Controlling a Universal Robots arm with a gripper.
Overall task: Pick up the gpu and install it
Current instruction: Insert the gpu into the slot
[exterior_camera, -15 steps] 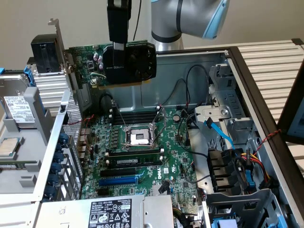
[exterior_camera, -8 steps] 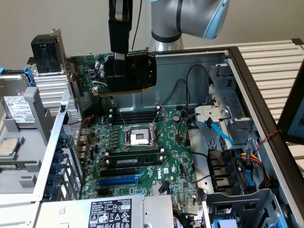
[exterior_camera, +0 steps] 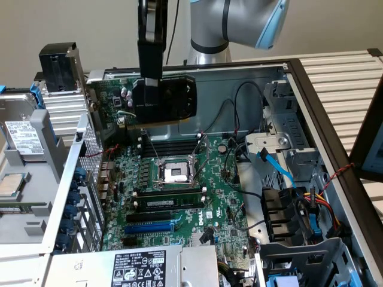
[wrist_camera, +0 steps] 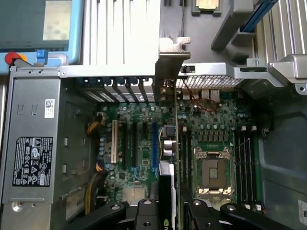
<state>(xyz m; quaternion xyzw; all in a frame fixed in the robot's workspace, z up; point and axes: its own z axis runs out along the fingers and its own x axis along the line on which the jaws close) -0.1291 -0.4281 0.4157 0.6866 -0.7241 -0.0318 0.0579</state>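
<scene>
The gpu [exterior_camera: 157, 100], a short green card with a black cooler shroud, hangs upright in the air over the far part of the open computer case. My gripper [exterior_camera: 149, 79] comes down from above and is shut on the card's top edge. In the wrist view I look down the card edge-on: the gpu [wrist_camera: 169, 148] runs away from my gripper [wrist_camera: 169, 207], and its silver end bracket [wrist_camera: 171, 60] reaches the case's rear slot openings. The card hovers above the green motherboard [exterior_camera: 182, 206], between the expansion slots and the CPU socket [wrist_camera: 211, 170].
A blue expansion slot [exterior_camera: 149, 227] and black slots lie near the power supply [exterior_camera: 140, 266]. Black memory slots [exterior_camera: 170, 197] sit beside the CPU socket [exterior_camera: 176, 173]. Blue and black cables and a drive cage [exterior_camera: 299, 251] crowd the exterior view's right. A loose heatsink [exterior_camera: 60, 107] stands at the exterior view's left.
</scene>
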